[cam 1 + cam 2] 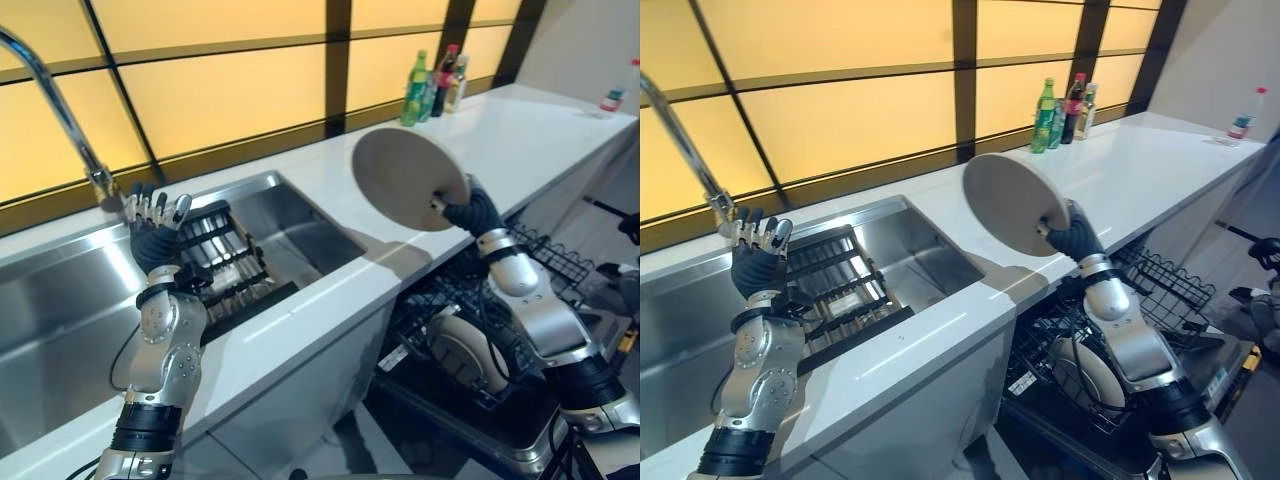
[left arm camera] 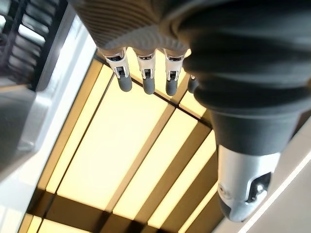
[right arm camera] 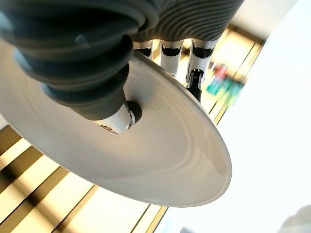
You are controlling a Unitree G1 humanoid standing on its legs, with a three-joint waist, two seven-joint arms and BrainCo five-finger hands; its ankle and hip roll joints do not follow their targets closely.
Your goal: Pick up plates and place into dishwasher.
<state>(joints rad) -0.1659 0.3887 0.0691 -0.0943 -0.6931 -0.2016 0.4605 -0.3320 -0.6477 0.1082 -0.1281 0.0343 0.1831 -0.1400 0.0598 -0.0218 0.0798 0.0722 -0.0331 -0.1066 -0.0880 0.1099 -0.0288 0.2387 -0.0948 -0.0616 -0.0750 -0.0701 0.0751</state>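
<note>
A round beige plate (image 1: 405,178) is held tilted on edge above the white counter (image 1: 530,135); my right hand (image 1: 470,212) is shut on its lower right rim. The right wrist view shows my thumb (image 3: 104,104) pressed on the plate's (image 3: 160,155) face and my fingers curled behind its rim. Below the hand, the black wire dishwasher rack (image 1: 545,250) is pulled out, and another plate (image 1: 465,350) stands in it. My left hand (image 1: 155,235) is raised over the sink (image 1: 300,225), fingers straight and holding nothing.
A black dish rack (image 1: 225,270) lies in the steel sink, with a curved tap (image 1: 60,110) behind my left hand. Several bottles (image 1: 435,80) stand at the back of the counter by the window. One more bottle (image 1: 617,88) stands at the far right.
</note>
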